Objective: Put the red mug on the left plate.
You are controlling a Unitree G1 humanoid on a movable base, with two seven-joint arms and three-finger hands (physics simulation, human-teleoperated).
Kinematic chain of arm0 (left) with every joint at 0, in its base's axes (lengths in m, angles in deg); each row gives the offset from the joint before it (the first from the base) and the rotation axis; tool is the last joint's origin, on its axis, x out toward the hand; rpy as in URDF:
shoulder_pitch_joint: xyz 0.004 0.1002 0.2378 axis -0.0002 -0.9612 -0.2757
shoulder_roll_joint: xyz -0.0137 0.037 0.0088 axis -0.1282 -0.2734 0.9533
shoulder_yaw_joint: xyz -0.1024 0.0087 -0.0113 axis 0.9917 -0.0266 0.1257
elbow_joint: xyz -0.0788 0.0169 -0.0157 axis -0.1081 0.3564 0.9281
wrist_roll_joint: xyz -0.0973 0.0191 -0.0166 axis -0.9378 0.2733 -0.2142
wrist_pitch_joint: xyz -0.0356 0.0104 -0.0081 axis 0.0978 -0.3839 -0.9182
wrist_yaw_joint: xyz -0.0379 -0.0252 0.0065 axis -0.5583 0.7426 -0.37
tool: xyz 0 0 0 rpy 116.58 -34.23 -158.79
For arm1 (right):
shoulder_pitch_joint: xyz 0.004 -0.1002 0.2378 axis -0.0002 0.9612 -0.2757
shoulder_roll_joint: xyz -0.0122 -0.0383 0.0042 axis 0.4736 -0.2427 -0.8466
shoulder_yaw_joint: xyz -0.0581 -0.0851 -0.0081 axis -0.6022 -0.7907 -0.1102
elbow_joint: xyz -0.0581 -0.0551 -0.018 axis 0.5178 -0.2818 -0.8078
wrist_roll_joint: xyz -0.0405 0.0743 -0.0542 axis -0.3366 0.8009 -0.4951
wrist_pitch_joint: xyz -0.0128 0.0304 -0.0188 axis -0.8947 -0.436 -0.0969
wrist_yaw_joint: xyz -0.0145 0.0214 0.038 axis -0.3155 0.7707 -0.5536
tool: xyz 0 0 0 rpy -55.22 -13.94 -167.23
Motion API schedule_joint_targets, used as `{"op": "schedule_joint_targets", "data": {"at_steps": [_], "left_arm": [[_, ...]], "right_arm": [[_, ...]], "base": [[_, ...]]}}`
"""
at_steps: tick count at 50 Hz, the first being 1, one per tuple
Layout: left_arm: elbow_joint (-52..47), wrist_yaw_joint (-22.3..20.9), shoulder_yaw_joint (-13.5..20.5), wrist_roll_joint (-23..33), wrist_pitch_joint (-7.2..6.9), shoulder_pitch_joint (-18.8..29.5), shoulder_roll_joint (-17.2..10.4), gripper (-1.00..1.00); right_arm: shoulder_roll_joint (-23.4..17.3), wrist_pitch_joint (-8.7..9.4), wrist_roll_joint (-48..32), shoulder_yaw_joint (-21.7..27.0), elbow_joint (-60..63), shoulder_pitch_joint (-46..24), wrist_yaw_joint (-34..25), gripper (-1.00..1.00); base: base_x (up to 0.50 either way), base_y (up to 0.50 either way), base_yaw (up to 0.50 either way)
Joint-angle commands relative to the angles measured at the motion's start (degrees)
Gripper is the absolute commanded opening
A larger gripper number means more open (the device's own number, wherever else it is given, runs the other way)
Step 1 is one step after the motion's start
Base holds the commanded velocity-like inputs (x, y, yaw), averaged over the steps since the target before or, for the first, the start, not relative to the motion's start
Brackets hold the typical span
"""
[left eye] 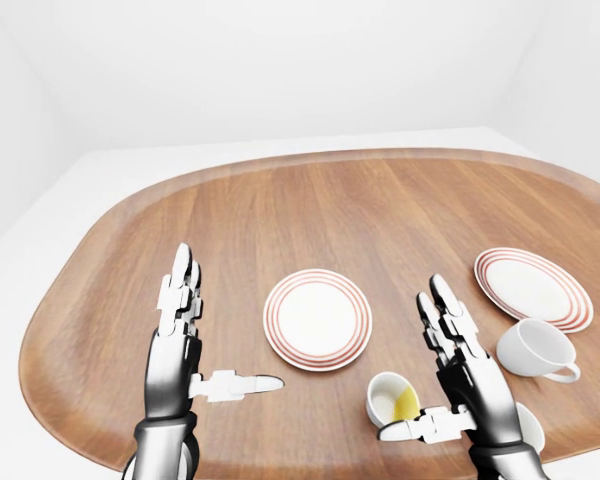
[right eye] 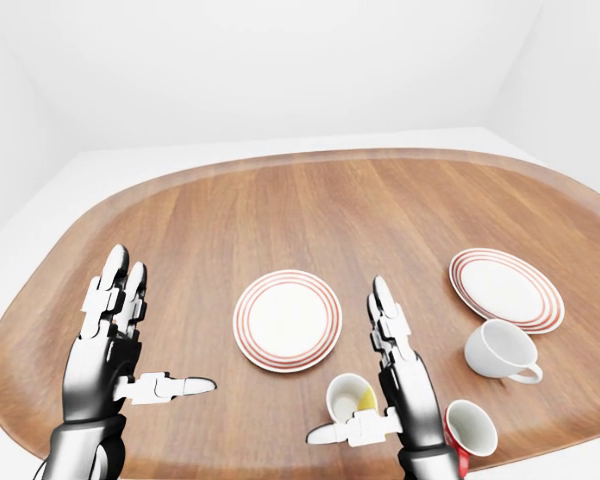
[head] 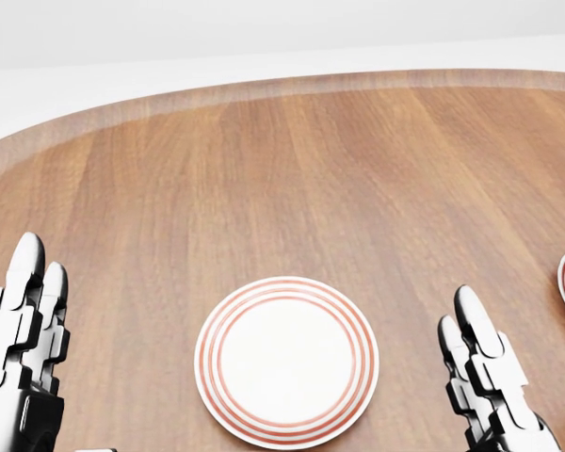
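1. A rounded wooden worktop [left eye: 310, 215] with a raised rim fills a plain white room
2. The left plate [right eye: 287, 319] sits mid-worktop; the right plate [right eye: 506, 289] lies well apart
3. The red mug [right eye: 468, 432] stands at the near edge, beside the right hand [right eye: 395, 385]
4. The left hand [right eye: 110, 350] and the right hand hover spread, holding nothing

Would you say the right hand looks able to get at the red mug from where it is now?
Probably yes: the red mug stands upright just right of the open right hand, with nothing between them; the yellow-and-white mug sits on the hand's other side.
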Motion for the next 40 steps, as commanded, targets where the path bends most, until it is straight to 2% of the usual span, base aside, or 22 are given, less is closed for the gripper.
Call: {"op": "schedule_joint_targets", "data": {"at_steps": [1, 11, 18, 21, 23, 24, 28, 29, 30, 31, 36, 39, 40], "left_arm": [[-0.1, 0.0, 0.0, 0.0, 0.0, -0.1, 0.0, 1.0], [0.2, -0.1, -0.2, 0.4, 0.0, 0.3, 0.1, 1.0], [-0.2, -0.3, 0.8, -0.7, 0.0, -0.3, 0.3, 1.0], [0.0, -0.2, 0.7, -0.4, 0.0, 0.0, 0.4, 1.0], [0.3, -0.2, 0.9, -0.4, 0.0, 0.4, 0.4, 1.0], [0.5, 0.0, 0.8, 0.0, 0.0, 0.6, 0.5, 1.0], [0.4, 0.1, 0.7, 0.0, 0.0, 0.3, 0.4, 1.0], [0.2, 0.1, 0.8, -0.1, 0.0, 0.2, 0.4, 1.0], [0.1, 0.1, 0.9, -0.4, 0.0, 0.1, 0.4, 1.0], [0.3, 0.1, 1.0, -0.4, 0.0, 0.3, 0.5, 1.0], [0.1, 0.0, 1.3, -0.5, 0.0, 0.0, 0.6, 1.0], [0.5, 0.4, 1.2, 0.0, 0.0, 0.8, 0.8, 1.0], [1.0, 0.5, 0.9, 0.5, 0.0, 1.5, 0.8, 1.0]], "right_arm": [[-0.6, 0.0, -0.2, -0.8, -0.2, 0.7, 0.1, 1.0], [-1.0, 0.0, -0.4, -1.1, -0.4, 0.9, 0.5, 1.0], [-1.4, 0.0, -1.5, -2.0, -0.5, 1.3, 1.0, 1.0], [-1.6, 0.0, 0.0, -2.1, -0.3, 1.6, 1.2, 1.0], [-1.7, 0.0, 4.2, -1.1, -0.2, 1.9, 0.8, 1.0], [-1.4, 0.0, 2.6, -0.1, -0.9, 1.1, 1.5, 1.0], [0.3, 0.0, -13.6, 1.7, -6.4, -2.5, 7.1, 1.0], [0.4, 0.0, -20.8, 2.1, -8.8, -4.0, 11.0, 1.0], [0.5, 0.0, -33.2, 1.4, -11.5, -4.9, 17.0, 1.0], [0.4, 0.0, -37.7, 0.7, -13.0, -5.3, 19.1, 1.0], [0.0, 0.0, -53.0, -1.0, -19.7, -8.5, 32.9, 1.0], [-3.0, 0.0, -61.0, -3.5, -21.8, -9.5, 36.0, 1.0], [-7.0, 10.0, -61.9, -2.4, -6.3, -20.1, 14.3, 1.0]], "base": [[0.53, 0.2, 0.0], [0.52, 0.19, 0.0], [0.52, 0.19, 0.0], [0.51, 0.16, 0.0], [0.0, 0.0, 0.0], [0.0, 0.0, 0.0], [0.0, 0.0, 0.0], [0.0, 0.0, 0.0], [0.0, 0.0, 0.0], [0.0, 0.0, 0.0], [0.0, 0.0, 0.0], [0.0, 0.0, 0.0], [0.0, 0.0, 0.0]]}}
